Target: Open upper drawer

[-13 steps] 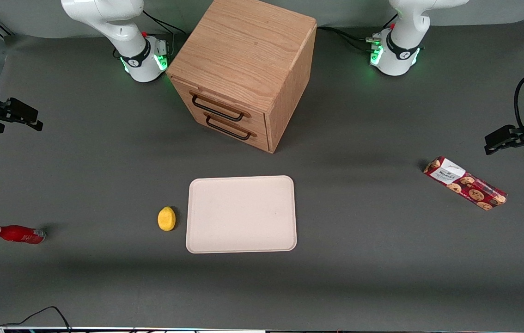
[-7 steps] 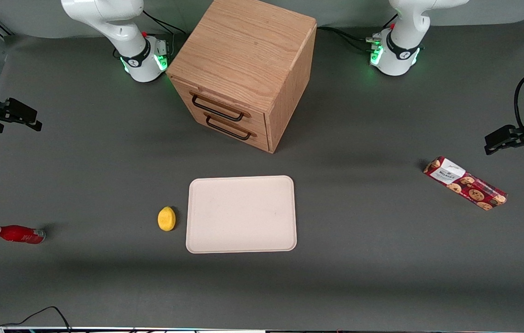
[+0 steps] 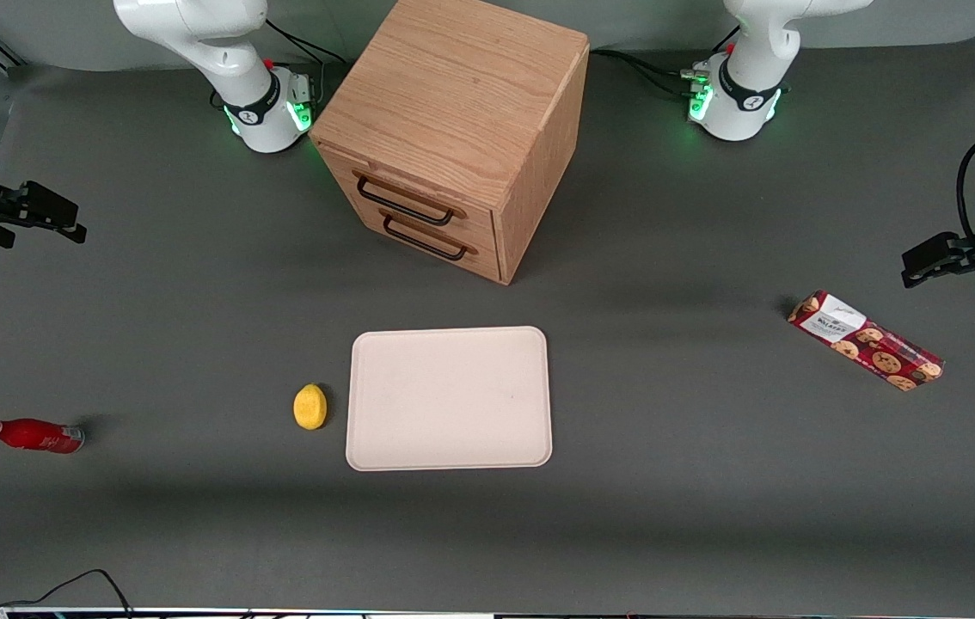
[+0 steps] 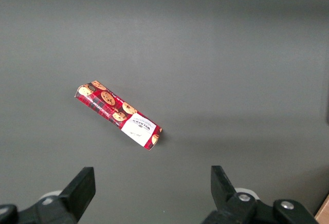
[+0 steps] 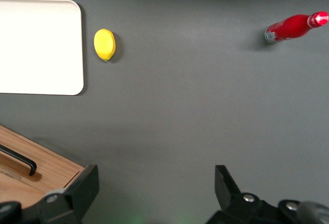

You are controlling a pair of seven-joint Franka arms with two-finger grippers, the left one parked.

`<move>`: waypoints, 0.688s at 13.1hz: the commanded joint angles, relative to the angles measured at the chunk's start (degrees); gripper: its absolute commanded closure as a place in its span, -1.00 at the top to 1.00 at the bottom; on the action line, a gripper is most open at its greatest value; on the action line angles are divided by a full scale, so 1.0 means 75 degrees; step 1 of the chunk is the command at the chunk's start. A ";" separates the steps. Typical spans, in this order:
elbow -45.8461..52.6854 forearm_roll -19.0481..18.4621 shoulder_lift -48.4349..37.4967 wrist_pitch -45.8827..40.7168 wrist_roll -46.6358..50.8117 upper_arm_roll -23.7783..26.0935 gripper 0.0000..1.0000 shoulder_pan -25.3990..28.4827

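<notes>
Two black fingers [image 5: 82,190] of the pincer [image 3: 53,219] stand wide apart in the right wrist view, with only bare table [image 3: 711,481] between them and nothing held; in the front view the pincer hangs at the working arm's end of the table, above the surface, well apart from the oak cabinet [image 3: 462,103]; the arm that carries it is mostly cut off by the picture's edge. The upper drawer [image 3: 406,199] sits closed in the cabinet, its thin black handle [image 3: 401,206] above the lower drawer [image 3: 432,241]; in the wrist view only a corner of the cabinet [image 5: 31,175] and one end of a handle [image 5: 20,160] appear, the rest is cut off. Nearer the front camera lie a pale tray [image 3: 450,398] and, just beside it, a lemon [image 3: 309,406]; a red bottle [image 3: 27,434] lies on its side toward the working arm's end; a cookie packet [image 3: 866,340] lies toward the parked arm's end.
</notes>
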 commanded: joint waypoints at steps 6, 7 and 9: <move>0.0092 0.0463 0.0138 -0.0304 -0.0043 -0.0089 1.00 0.2214; 0.0092 0.0768 0.0255 -0.0315 -0.0101 -0.0113 1.00 0.2426; 0.0057 0.1063 0.0384 -0.0362 -0.0031 -0.0055 1.00 0.2720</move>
